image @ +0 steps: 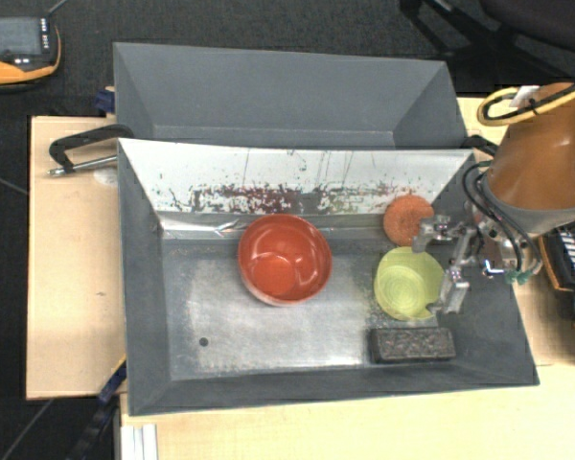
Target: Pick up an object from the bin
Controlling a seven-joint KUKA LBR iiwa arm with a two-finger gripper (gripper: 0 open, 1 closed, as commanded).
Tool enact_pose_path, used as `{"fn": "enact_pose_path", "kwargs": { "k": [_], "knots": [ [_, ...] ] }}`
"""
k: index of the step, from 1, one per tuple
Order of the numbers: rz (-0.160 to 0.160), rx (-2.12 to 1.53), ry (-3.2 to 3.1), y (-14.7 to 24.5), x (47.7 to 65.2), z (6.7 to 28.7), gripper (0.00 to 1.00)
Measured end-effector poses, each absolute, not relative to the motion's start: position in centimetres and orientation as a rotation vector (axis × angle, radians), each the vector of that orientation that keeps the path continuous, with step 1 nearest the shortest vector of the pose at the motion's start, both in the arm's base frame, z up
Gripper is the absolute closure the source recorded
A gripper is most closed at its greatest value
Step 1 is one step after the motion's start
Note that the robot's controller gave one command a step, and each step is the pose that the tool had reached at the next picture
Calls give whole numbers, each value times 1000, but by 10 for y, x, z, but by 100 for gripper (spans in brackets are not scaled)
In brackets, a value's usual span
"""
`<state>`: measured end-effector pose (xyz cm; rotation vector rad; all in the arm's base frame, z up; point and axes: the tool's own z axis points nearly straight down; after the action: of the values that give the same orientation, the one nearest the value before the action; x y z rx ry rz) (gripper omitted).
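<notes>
1. Looking down into the bin (144, 286), with clock directions taken from the middle of its floor: the arm (541, 161), under its orange cover, comes in from 3 o'clock. The gripper (443, 263) sits low at the right end of the floor.
2. The fingers (454, 290) are spread wide apart. One tip is at roughly 1 o'clock of the cup, the other at about 3 to 4 o'clock of it. As far as I can see, nothing is clamped between them.
3. Nearest thing is the green cup (407, 284), at 3 o'clock on the floor, its mouth facing up toward the camera. Its right rim sits right at the gap between the fingers. The lower finger is either touching the cup's side or just beside it, can't tell which.
4. An orange ball (405, 218) sits at 2 o'clock, up by the back wall and just beyond the cup. The upper fingertip is just beside it, on the ball's 4 o'clock side.
5. A red bowl (285, 259) is at 11 o'clock, open side up, well apart from the gripper.
6. A dark grey block (412, 343) lies flat at 4 o'clock along the front wall, just beside the cup and near the lower finger.
7. A tiny dark speck (203, 343) sits at 8 o'clock on bare floor.
</notes>
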<state>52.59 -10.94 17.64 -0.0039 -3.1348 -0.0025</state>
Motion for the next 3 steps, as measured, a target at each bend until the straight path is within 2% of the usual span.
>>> {"fn": "enact_pose_path", "kwargs": {
  "k": [1, 2, 3],
  "knots": [
    [0, 13, -3143, -119, 591, 135, 0],
    [-5, -340, -3123, -138, 601, 84, 0],
    [1, -501, -3097, -88, 599, 72, 0]
  ]
}}
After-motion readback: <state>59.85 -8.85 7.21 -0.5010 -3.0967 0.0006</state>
